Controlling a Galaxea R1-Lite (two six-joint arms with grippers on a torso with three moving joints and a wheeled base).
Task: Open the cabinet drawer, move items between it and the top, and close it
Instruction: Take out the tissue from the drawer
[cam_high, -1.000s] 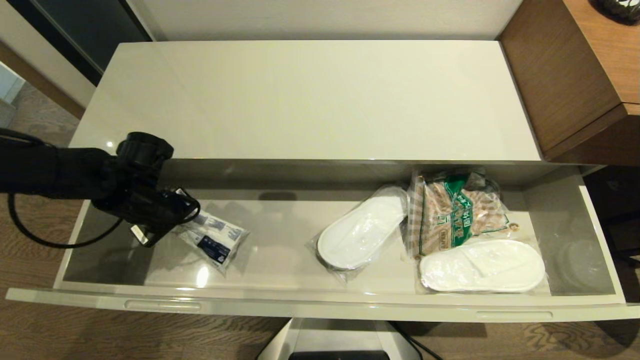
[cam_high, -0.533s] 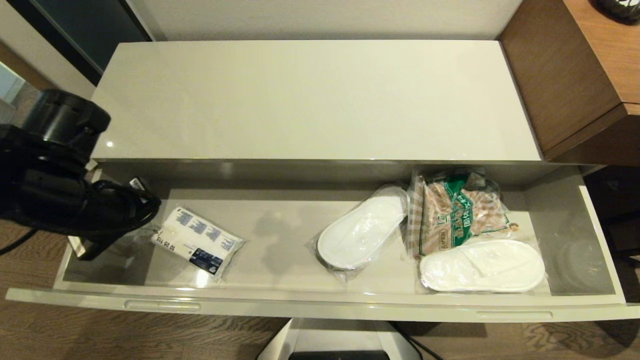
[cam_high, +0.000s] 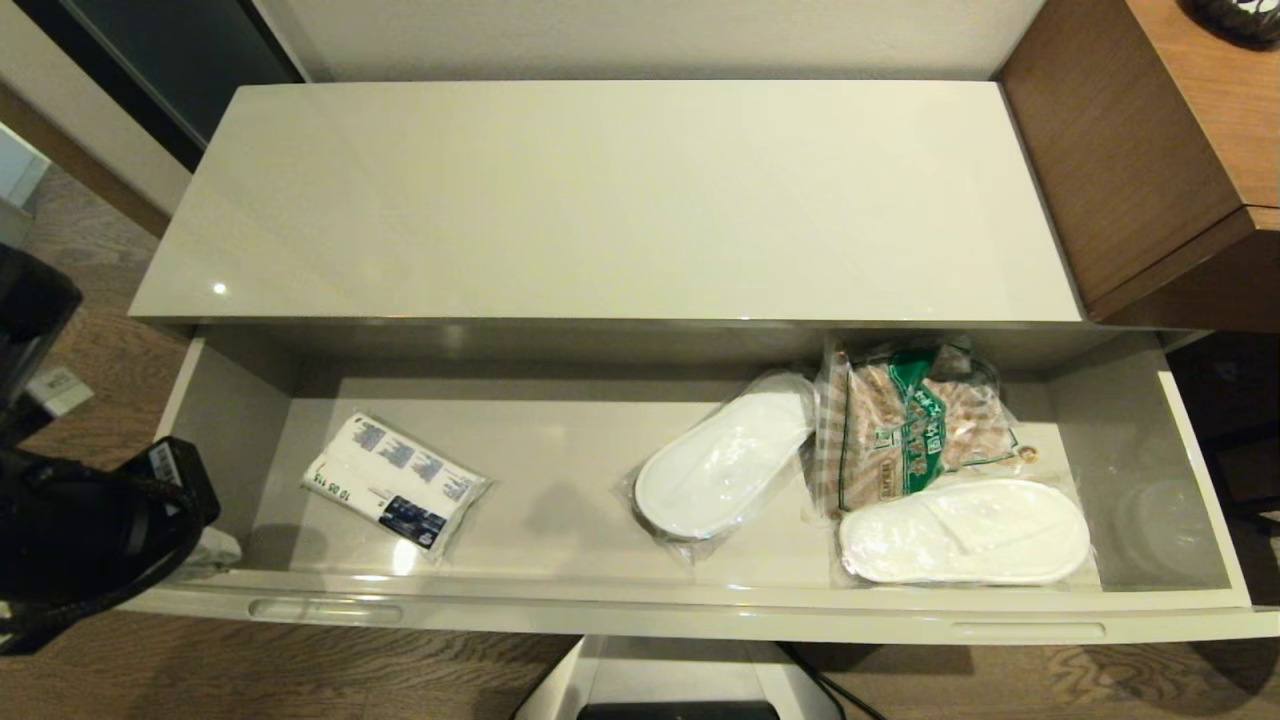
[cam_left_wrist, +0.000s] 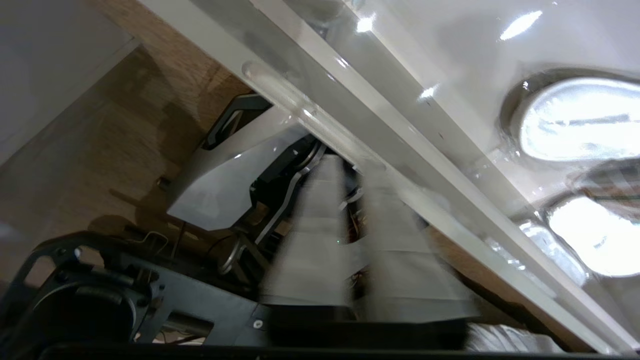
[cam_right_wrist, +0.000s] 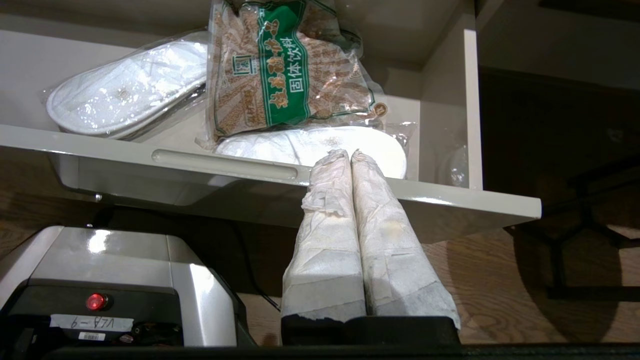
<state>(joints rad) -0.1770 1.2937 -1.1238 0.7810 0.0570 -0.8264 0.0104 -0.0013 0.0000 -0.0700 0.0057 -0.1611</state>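
Observation:
The cabinet drawer (cam_high: 700, 612) stands pulled fully open below the bare cream top (cam_high: 620, 200). The small white packet (cam_high: 395, 483) lies flat on the drawer's floor at its left end. At the right end the large clear bag with green print (cam_high: 915, 425) rests among the wrapped slippers. My left arm (cam_high: 90, 530) sits outside the drawer's left front corner. Its gripper (cam_left_wrist: 350, 167) is shut, holds nothing, and points along the drawer's front. My right gripper (cam_right_wrist: 350, 152) is shut and empty, low in front of the drawer's right part, with the bag (cam_right_wrist: 290, 70) beyond it.
Two white slippers in clear wrap (cam_high: 725, 465) (cam_high: 965, 530) lie in the drawer. Slot handles (cam_high: 325, 608) (cam_high: 1028, 630) run along the front edge. Brown wooden furniture (cam_high: 1150, 150) adjoins on the right. My base (cam_high: 680, 685) stands under the drawer's middle.
My left gripper has let go of the white packet and drawn back out of the drawer, leftward and toward the front. The packet now lies free on the drawer floor.

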